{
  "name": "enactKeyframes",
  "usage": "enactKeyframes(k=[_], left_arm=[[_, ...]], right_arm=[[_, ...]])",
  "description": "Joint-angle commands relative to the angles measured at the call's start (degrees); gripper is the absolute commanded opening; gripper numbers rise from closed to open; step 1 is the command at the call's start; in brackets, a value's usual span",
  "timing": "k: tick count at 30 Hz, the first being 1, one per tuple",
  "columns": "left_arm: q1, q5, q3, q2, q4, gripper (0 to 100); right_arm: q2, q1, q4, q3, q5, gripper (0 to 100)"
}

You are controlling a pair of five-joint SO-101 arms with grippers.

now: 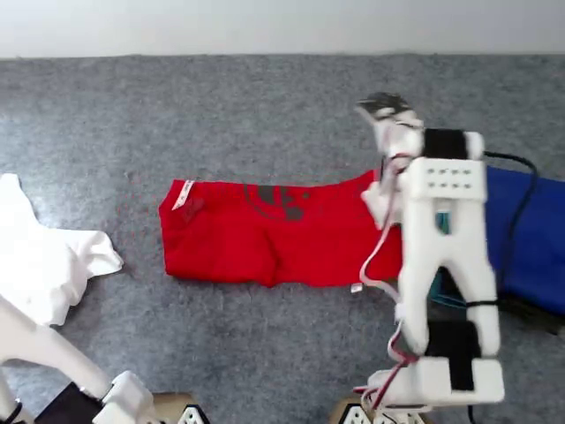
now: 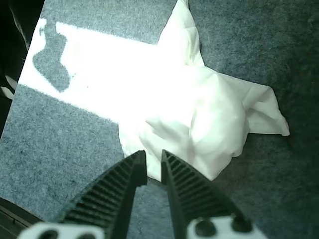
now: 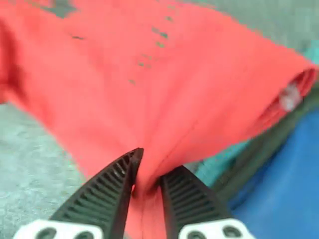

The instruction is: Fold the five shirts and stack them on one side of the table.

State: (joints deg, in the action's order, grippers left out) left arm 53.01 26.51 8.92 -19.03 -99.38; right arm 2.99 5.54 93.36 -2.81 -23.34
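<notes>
Where the grey table (image 1: 291,106) begins at the left, a crumpled white shirt (image 1: 44,256) lies. The left gripper (image 2: 153,167) hangs over its edge, jaws all but together, holding nothing. Mid-table a red shirt (image 1: 265,234) lies in a long band, and the right gripper (image 3: 147,172) is clamped on its right end. A blue shirt (image 1: 534,238) lies at the far right.

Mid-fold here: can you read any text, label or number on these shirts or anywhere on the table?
Nothing can be read.
The dark print on the red shirt: blurred, unreadable.
The white label at that shirt's end: too small to read.
The white shirt and the blue shirt: no text shows.
</notes>
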Motion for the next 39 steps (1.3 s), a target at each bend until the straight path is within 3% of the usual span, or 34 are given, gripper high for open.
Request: enactKeyframes(k=[1, 7, 17, 24, 34, 39], left_arm=[[-0.2, -4.9, 0.7, -2.1, -1.1, 6], [-0.2, -7.0, 0.2, -5.3, -1.1, 6], [0.2, -7.0, -8.0, -13.9, -1.0, 6], [0.3, -7.0, -17.8, -20.6, 1.6, 6], [0.2, -7.0, -26.9, -29.7, 6.8, 6], [0.2, -7.0, -28.8, -30.9, 6.7, 6]], right_arm=[[5.8, 10.4, 0.9, -0.5, -0.5, 1.0], [5.8, 23.0, -6.7, -0.5, 4.7, 1.0], [-7.6, 37.7, -22.5, -4.1, 5.1, 0.9], [-22.6, 38.4, -22.0, -23.1, 5.1, 0.9], [-43.7, 39.3, -11.6, -50.8, 5.1, 2.0], [-49.2, 40.5, -1.6, -64.2, 8.0, 20.6]])
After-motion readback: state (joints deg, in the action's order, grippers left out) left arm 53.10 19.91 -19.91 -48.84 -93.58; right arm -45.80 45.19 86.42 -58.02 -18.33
